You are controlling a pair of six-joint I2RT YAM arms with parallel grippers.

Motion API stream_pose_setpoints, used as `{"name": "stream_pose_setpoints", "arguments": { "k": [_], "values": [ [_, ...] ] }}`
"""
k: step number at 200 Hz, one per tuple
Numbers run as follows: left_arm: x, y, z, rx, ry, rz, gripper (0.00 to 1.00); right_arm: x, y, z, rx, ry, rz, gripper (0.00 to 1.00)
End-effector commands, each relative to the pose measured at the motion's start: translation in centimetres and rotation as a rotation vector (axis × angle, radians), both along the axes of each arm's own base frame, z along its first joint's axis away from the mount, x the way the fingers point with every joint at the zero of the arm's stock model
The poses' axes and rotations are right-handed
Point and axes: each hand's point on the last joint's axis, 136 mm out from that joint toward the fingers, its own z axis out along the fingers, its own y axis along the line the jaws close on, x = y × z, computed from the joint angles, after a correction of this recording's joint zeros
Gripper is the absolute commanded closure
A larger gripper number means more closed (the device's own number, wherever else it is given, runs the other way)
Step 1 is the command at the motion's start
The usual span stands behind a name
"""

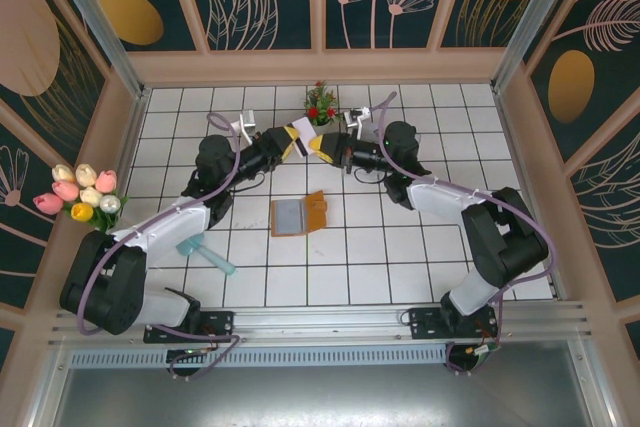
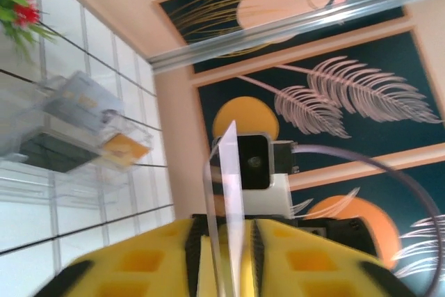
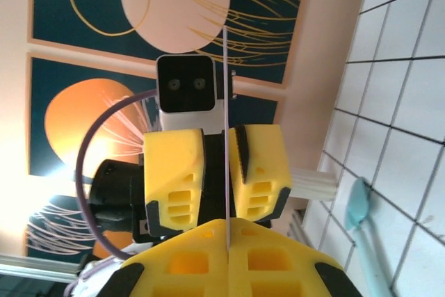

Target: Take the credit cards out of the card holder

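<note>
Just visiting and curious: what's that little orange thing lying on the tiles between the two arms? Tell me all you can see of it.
It is the card holder, a small orange-brown wallet, leather-like, lying open and flat on the white tiled table. A pale grey rectangle covers its left half; card or pocket, I cannot tell. Its orange right flap sits slightly skewed. Only the table touches it; the left gripper and right gripper meet at a card farther back, clear of it.
</note>
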Motion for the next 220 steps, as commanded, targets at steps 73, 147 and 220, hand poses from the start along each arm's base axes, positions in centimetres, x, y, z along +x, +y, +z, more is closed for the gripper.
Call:
{"name": "stream_pose_setpoints", "arguments": {
  "k": [73,147,220],
  "values": [
    [-0.6,4.8,-8.6,0.456,0.213,0.169,0.13,6.9,-8.0,-3.1,-0.675,-0.385,-0.192,1.00],
    [-0.8,5.1,-10.2,0.545,0.229,0.140,0.02,9.4,-11.4,-3.2,-1.015,-0.868,-0.052,1.00],
    [-0.4,4.5,-11.3,0.560,0.249,0.109,0.02,12.5,-15.0,-6.1,-1.215,-0.977,0.192,1.00]
  ]
}}
